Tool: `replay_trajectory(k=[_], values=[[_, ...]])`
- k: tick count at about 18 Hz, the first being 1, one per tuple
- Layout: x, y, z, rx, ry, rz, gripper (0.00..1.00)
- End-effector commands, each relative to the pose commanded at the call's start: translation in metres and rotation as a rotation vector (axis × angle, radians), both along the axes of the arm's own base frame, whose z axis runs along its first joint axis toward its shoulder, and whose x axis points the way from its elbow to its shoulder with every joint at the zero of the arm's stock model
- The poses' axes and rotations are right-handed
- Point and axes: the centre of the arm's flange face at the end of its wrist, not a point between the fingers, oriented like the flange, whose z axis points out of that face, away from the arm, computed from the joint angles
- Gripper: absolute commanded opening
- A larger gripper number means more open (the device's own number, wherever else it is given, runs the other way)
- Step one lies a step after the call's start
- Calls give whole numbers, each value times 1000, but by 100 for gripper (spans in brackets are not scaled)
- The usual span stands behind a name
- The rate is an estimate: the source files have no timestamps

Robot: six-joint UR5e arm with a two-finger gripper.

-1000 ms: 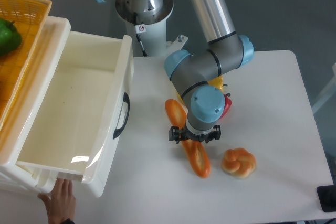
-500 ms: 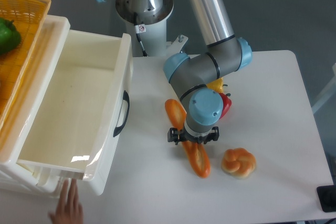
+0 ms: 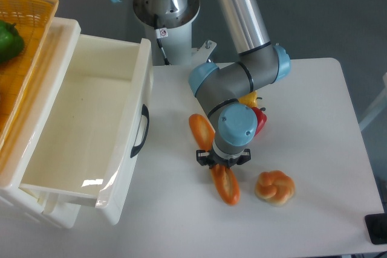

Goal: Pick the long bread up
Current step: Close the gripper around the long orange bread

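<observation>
Gripper straddles long bread middle, hiding it; grip unclear.

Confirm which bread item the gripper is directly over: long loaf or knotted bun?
The long bread. The gripper straddles its middle, while the round knotted bun lies apart to the side.
</observation>
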Motion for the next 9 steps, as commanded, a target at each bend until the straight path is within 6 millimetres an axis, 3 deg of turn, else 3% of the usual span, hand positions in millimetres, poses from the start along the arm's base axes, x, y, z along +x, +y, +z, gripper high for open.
replay_trajectory(k=[3, 6, 9], values=[[-6, 4, 10, 11, 17, -8, 0], [-11, 7, 37, 35, 43, -8, 0], [-10, 8, 51, 38, 47, -18, 0]])
